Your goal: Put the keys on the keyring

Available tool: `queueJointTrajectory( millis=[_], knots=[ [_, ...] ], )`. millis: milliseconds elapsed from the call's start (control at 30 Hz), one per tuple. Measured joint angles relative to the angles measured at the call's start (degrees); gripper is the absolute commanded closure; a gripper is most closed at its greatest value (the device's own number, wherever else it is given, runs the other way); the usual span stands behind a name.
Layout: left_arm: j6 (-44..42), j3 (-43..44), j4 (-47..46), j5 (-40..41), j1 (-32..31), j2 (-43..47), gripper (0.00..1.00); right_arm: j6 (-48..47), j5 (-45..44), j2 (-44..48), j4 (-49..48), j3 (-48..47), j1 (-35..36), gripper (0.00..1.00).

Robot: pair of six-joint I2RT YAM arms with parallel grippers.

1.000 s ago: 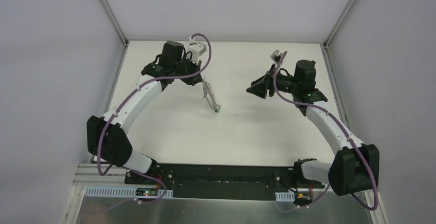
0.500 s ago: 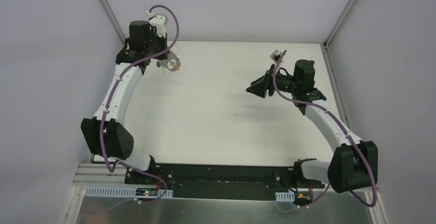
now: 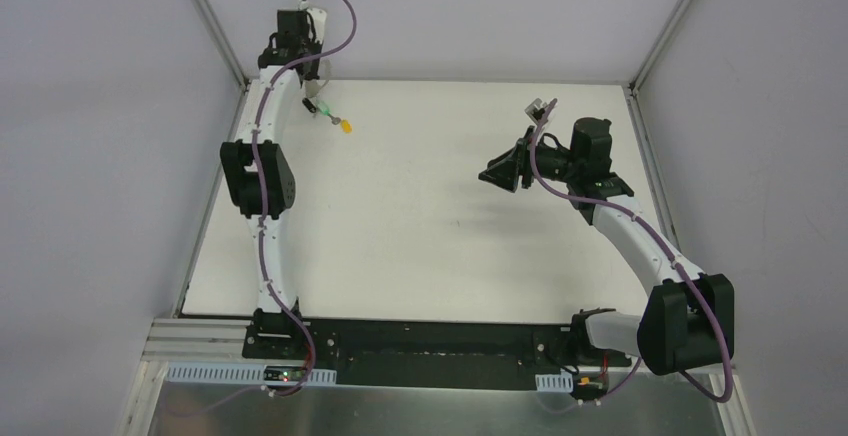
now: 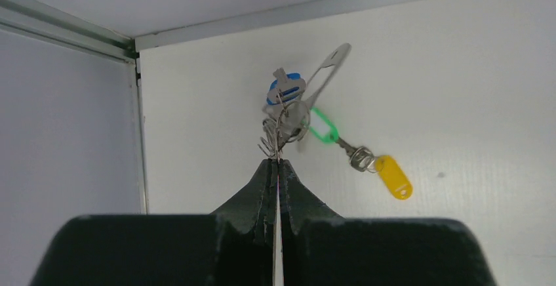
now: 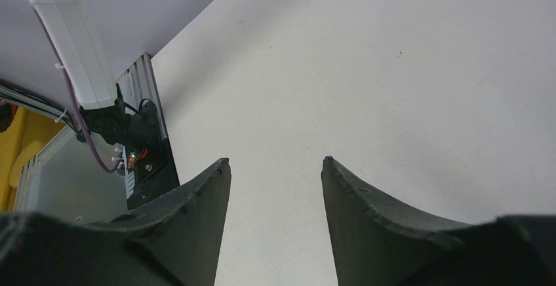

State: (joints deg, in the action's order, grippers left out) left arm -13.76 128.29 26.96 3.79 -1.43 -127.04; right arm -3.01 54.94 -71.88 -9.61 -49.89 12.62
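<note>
The left arm has swung out of the middle of the table (image 3: 430, 256) and now reaches, nearly straight, into the upper left corner of the overhead view, taking the bunch with it. The right arm has not shifted.

The left gripper (image 4: 275, 161) has its fingers pressed together on a thin wire coil at the base of the keyring (image 4: 326, 69). The silver loop slants up and right from there in the wrist view. A blue key (image 4: 286, 89) sits against the loop, and a green key (image 4: 322, 128) and a yellow key (image 4: 393, 176) trail off to the lower right. Whether they rest on the table or hang just above it I cannot tell. The right gripper (image 5: 275, 164) is about half open with nothing between its fingers.

No loose key shows anywhere, so the threading looks finished and the bunch is being set aside. The next move probably calls for lowering it gently and parting the fingers without snagging the wire.
</note>
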Motion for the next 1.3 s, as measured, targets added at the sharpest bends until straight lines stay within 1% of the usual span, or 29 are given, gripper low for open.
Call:
queueJointTrajectory(
  millis=[100, 167, 367, 433, 567, 700, 833, 1133, 1300],
  knots=[
    [-3.26, 2.45, 1.25, 2.56, -0.07, -5.05, 1.00, -0.04, -0.02, 0.00, 0.00, 0.02, -0.02, 0.44],
    [-5.53, 2.62, 2.03, 3.98, -0.13, -6.91, 1.00, -0.07, 0.00, -0.09, 0.00, 0.04, -0.02, 0.44],
    [-13.31, 1.75, 3.45, 5.95, -0.90, -8.44, 1.00, -0.20, -0.02, -1.29, 0.02, 0.07, -0.02, 0.43],
    [-15.96, 0.46, 3.63, 5.95, -1.68, -8.37, 1.00, -0.24, -0.02, -1.44, 0.04, 0.09, -0.02, 0.43],
    [-20.52, -5.03, 4.44, 5.86, -4.37, -7.74, 1.00, -0.24, -0.02, -1.49, 0.02, 0.09, -0.04, 0.43],
    [-24.48, -10.47, 7.41, 5.90, -7.61, -7.65, 1.00, -0.26, 0.00, -1.49, 0.02, 0.09, -0.04, 0.43],
    [-26.47, -11.23, 10.29, 5.86, -9.77, -7.65, 1.00, -0.24, 0.00, -1.49, 0.02, 0.09, -0.04, 0.43],
    [-27.82, -11.37, 12.50, 5.51, -9.84, -7.65, 1.00, -0.24, 0.00, -1.46, 0.02, 0.09, -0.13, 0.43],
    [-27.63, -13.70, 13.05, 4.09, -10.64, -6.91, 1.00, -0.24, 0.00, -1.46, 0.02, 0.09, -0.39, 0.43]
  ],
)
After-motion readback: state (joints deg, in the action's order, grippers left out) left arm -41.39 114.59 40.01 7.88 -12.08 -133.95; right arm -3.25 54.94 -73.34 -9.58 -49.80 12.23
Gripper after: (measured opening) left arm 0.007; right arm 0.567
